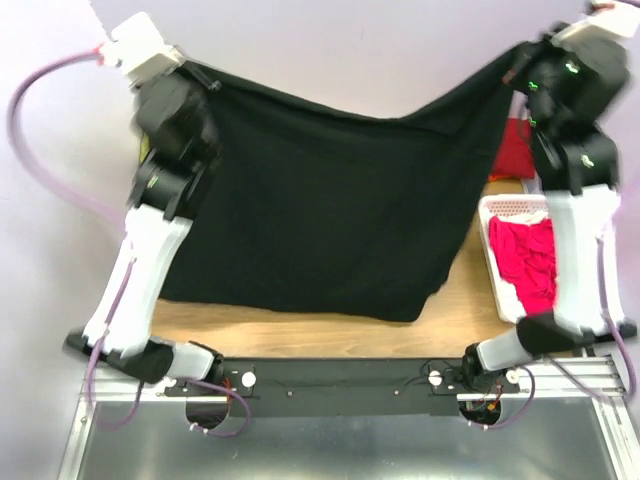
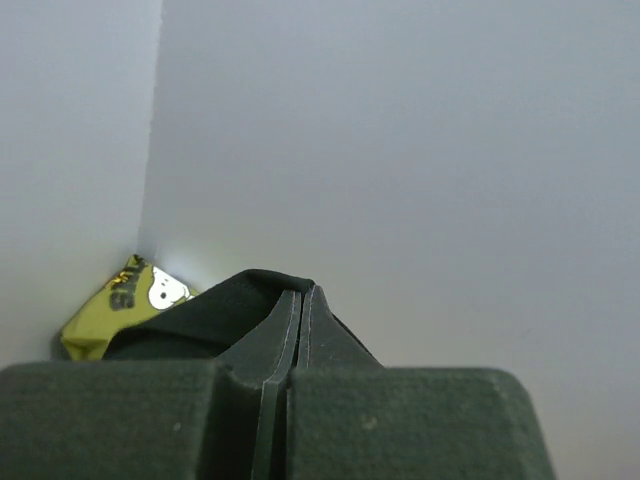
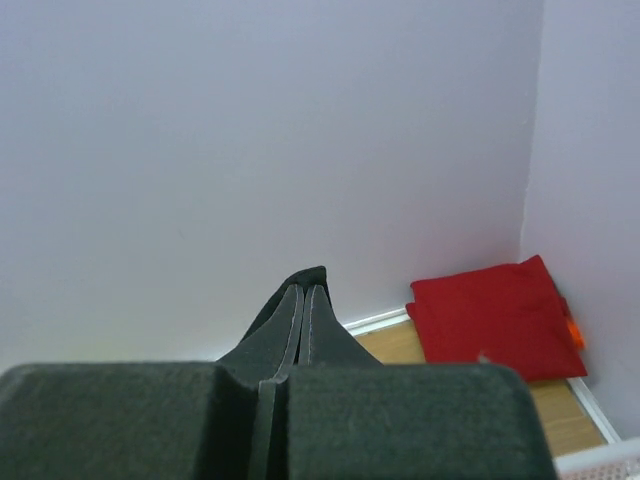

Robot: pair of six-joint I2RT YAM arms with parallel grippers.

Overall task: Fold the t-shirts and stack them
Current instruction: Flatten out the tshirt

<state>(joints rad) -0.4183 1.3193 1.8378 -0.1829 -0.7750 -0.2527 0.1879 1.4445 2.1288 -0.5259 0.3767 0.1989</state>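
Black t-shirt [image 1: 320, 220] strung out like a banner between both grippers, top edge sagging in the middle, bottom hem draped down onto the wooden table [image 1: 300, 335]. Far left: left gripper [image 1: 192, 68] clamped tight on the shirt's upper left corner, fingers [image 2: 282, 335] pressed together in the left wrist view, a fold of black cloth poking out at the tips. Yellow-green folded t-shirt just behind that, tucked against the wall. Over on the right: right gripper [image 1: 520, 58] pinching the other top corner the same way, closed flat on a nub of cloth. Dark red t-shirt [image 3: 490, 320] folded in the back right corner, well apart from that gripper. Pink t-shirts [image 1: 527, 255] bunched in a white basket [image 1: 505, 207] along the right edge, near the black shirt's right side. Bare wood showing along the near edge and in the strip between shirt and basket.
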